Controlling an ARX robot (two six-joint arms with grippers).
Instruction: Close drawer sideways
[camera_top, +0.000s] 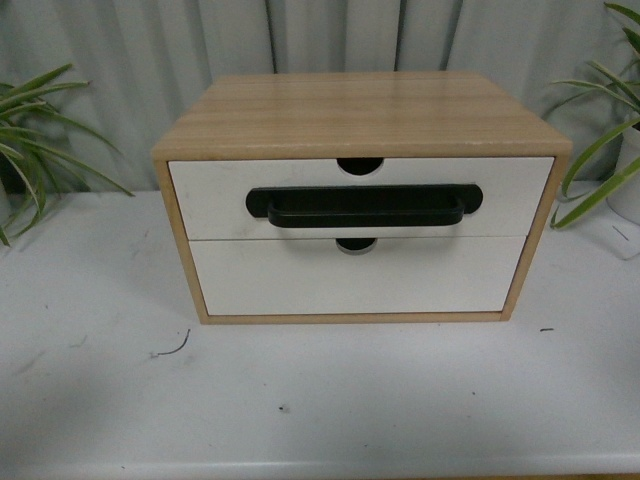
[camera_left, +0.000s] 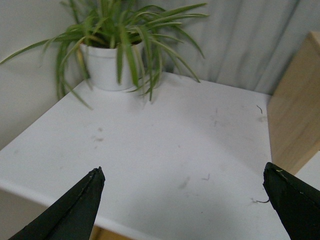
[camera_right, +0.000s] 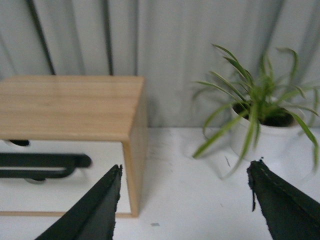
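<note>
A light wood cabinet (camera_top: 360, 110) stands on the white table (camera_top: 320, 400). Its upper drawer (camera_top: 210, 195) has a white front, a long black bar handle (camera_top: 365, 205) and a half-round notch in the top edge; its front sits level with the cabinet frame. The drawer and its handle also show in the right wrist view (camera_right: 60, 175). Neither arm shows in the front view. My left gripper (camera_left: 182, 187) is open and empty over the table, left of the cabinet's side (camera_left: 295, 115). My right gripper (camera_right: 185, 182) is open and empty by the cabinet's right front corner.
Below is a plain white drawer front (camera_top: 350, 280) without a handle. A potted plant (camera_left: 115, 55) stands at the table's back left, another (camera_right: 265, 125) at the back right. Grey curtain hangs behind. The table's near left edge (camera_left: 30, 192) shows in the left wrist view.
</note>
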